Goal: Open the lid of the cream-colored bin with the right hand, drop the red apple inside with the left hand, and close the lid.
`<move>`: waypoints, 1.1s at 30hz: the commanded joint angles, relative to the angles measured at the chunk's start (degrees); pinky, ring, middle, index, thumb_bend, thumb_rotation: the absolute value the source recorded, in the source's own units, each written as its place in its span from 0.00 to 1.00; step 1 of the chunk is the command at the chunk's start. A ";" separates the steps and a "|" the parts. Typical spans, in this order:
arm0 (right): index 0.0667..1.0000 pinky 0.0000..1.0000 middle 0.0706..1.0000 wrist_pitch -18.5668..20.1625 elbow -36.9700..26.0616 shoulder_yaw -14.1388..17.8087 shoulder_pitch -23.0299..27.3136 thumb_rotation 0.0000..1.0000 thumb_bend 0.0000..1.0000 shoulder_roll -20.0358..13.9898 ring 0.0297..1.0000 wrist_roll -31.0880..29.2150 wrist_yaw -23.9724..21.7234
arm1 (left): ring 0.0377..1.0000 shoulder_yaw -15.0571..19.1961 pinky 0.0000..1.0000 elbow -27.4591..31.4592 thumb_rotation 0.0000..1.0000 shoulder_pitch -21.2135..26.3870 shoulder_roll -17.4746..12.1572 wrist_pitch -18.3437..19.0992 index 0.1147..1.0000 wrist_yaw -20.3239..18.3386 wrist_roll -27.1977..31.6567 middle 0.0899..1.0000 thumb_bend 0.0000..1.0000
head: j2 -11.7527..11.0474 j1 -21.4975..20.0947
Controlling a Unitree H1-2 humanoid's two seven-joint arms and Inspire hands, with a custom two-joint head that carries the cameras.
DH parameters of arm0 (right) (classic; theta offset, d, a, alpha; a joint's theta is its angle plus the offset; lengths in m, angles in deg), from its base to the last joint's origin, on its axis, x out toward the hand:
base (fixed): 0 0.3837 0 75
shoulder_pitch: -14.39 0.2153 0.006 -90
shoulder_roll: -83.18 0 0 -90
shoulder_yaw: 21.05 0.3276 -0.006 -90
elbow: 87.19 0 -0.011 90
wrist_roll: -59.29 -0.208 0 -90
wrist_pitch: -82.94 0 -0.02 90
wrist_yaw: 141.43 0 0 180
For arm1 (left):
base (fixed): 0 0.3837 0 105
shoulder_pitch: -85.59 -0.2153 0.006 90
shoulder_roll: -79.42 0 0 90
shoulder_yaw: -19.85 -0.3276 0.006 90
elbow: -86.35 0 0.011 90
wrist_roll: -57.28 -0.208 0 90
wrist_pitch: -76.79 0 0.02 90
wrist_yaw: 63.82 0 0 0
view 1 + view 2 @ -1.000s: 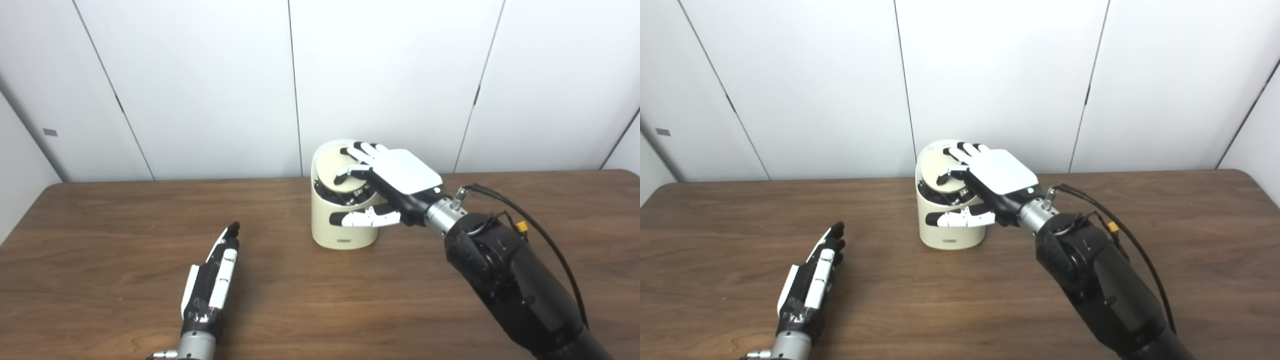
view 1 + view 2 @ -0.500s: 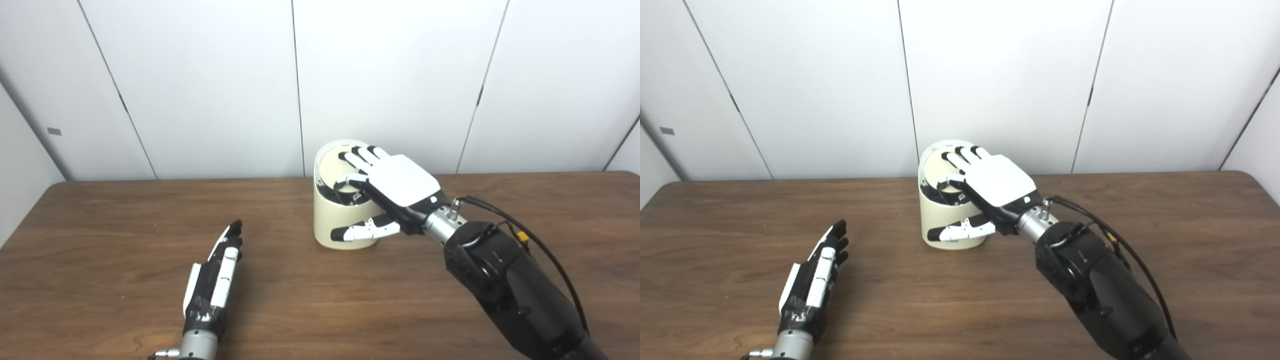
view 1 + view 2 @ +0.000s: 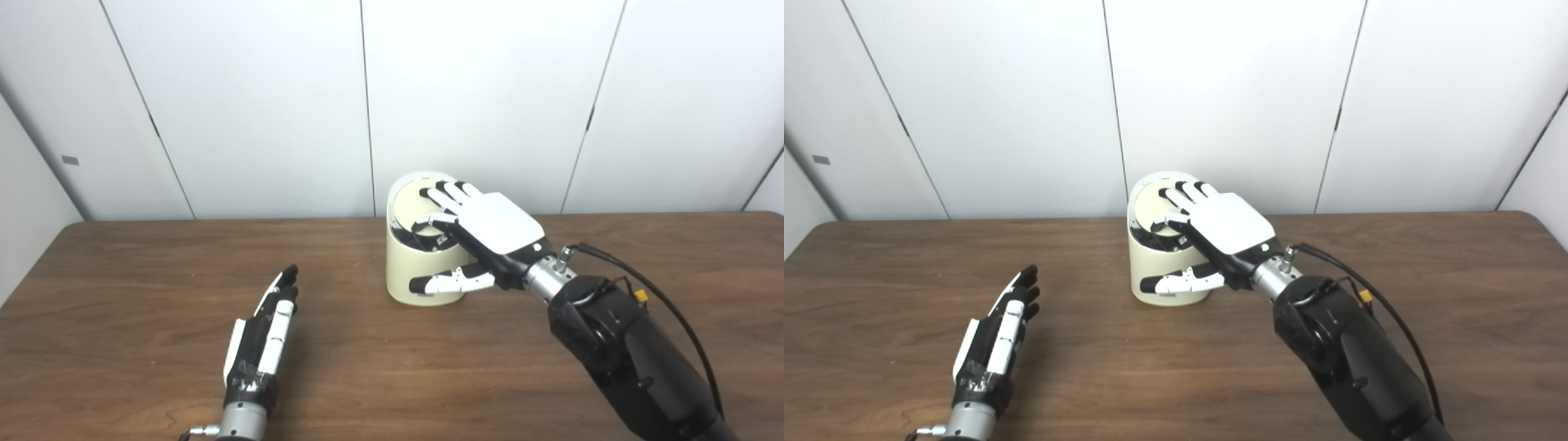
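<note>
The cream-colored bin (image 3: 403, 272) stands upright at the middle back of the table. Its round lid (image 3: 408, 203) is tipped, with a dark gap showing along its front edge. My right hand (image 3: 493, 225) lies palm down on the lid, open, fingers spread over the disc and one finger curled at the gap. Its thumb (image 3: 450, 282) stretches across the front of the bin's wall. My left hand (image 3: 264, 334) is held above the table to the front left, open and holding nothing. No red apple is in view.
The brown wooden table (image 3: 122, 288) ends at a white panelled wall (image 3: 245, 110) just behind the bin. My right forearm (image 3: 618, 343), with a black cable looped beside it, crosses the table's right front part.
My right hand has sunk a little on the lid, its thumb is lower on the bin's wall, and the dark gap has narrowed. The whole picture has shifted slightly. The left hand has stayed put.
</note>
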 commanded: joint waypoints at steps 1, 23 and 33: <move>0.76 1.00 0.97 2.15 -2.59 2.51 0.73 1.00 0.55 0.08 1.00 -2.72 -1.43 | 0.97 -0.12 0.98 1.49 0.87 1.01 -0.23 -1.32 0.95 -0.37 0.16 0.97 0.55 | 0.09 0.04; 0.84 0.87 0.91 10.13 -10.69 17.03 -9.03 1.00 0.45 2.28 0.95 -21.43 1.09 | 0.95 0.95 0.96 1.99 0.83 0.98 -0.40 -0.72 0.95 -0.40 2.27 0.96 0.50 | 0.27 -0.08; 0.90 0.81 0.92 10.02 -8.94 21.56 -17.53 1.00 0.52 8.09 0.89 -33.03 5.48 | 0.95 2.70 0.96 4.62 0.86 -3.26 -2.07 -2.83 0.95 -1.22 4.06 0.95 0.45 | 0.82 -0.11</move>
